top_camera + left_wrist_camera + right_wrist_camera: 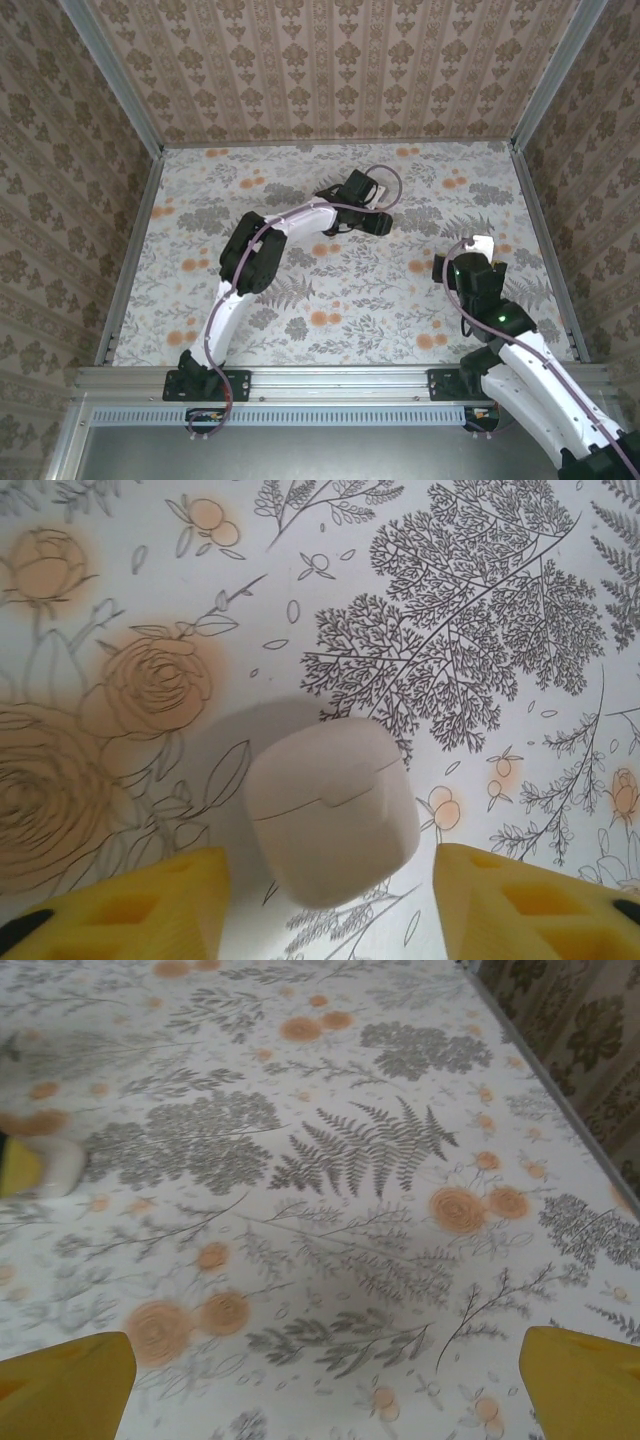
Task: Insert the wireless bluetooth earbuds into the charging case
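Top external view first: big floral table [200,210], left arm [250,255] stretched out to the far middle, right arm [500,320] moving near the right edge. Left gripper [330,905] is open, with its yellow fingers [130,905] either side of the white case [330,820] but not touching it. Right gripper [325,1385] is spread wide over bare table, nothing in it. The case sits flat on the table, far middle, lid shut. Can't tell if the earbuds are inside with the lid down. My guess is the job's basically finished, or else the case needs opening and loading.
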You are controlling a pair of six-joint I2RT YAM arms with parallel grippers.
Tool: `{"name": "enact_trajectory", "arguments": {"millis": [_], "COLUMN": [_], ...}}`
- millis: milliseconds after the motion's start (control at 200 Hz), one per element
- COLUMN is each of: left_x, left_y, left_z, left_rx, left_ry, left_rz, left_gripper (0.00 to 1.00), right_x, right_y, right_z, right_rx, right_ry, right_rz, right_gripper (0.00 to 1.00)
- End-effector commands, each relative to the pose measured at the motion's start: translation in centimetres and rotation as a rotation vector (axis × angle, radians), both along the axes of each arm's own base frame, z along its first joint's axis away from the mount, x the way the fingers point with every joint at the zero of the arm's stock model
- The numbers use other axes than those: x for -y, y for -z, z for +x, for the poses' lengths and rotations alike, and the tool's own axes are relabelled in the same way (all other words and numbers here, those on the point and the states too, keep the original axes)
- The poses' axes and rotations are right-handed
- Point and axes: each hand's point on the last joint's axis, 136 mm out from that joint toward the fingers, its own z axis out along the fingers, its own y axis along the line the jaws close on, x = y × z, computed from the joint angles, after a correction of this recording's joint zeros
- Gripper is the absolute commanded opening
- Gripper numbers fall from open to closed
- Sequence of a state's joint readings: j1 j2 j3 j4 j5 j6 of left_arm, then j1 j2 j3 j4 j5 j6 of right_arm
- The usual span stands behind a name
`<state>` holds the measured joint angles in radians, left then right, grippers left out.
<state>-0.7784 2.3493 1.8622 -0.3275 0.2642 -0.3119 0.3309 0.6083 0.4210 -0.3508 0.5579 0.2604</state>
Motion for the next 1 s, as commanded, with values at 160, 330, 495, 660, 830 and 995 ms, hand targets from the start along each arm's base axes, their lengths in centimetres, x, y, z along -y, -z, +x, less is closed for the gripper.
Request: {"name": "enact_trajectory", "arguments": {"millis": [160,330,495,660,830,995], "left_x": [-8.0,-17.8,-28.5,-36.1,-42.1,-44.2], "left_y": [-10.3,-12.2,-12.0,-10.5,-9.0,-8.2], "left_z": [3.0,4.2,3.8,2.0,-0.4,-2.4], "left_rx": [0.179,0.282,0.346,0.383,0.508,0.644], "left_ry": [-0.076,-0.250,-0.445,-0.548,-0.675,-0.696], "left_rz": [0.023,0.081,0.138,0.186,0.255,0.219], "left_gripper": [0.63,0.77,1.00,1.00,1.00,1.00], "right_x": [2.3,3.0,2.0,1.3,1.8,2.2], "right_y": [-0.2,1.2,1.6,1.3,1.8,3.2], "right_z": [3.3,5.0,7.3,10.5,12.1,12.8], "right_rx": [0.211,0.226,0.253,0.261,0.297,0.278], "right_ry": [0.078,0.099,0.057,0.001,-0.012,-0.030], "right_rz": [-0.047,0.034,0.062,0.006,-0.025,0.029], "right_gripper": [1.00,1.00,1.00,1.00,1.00,1.00]}}
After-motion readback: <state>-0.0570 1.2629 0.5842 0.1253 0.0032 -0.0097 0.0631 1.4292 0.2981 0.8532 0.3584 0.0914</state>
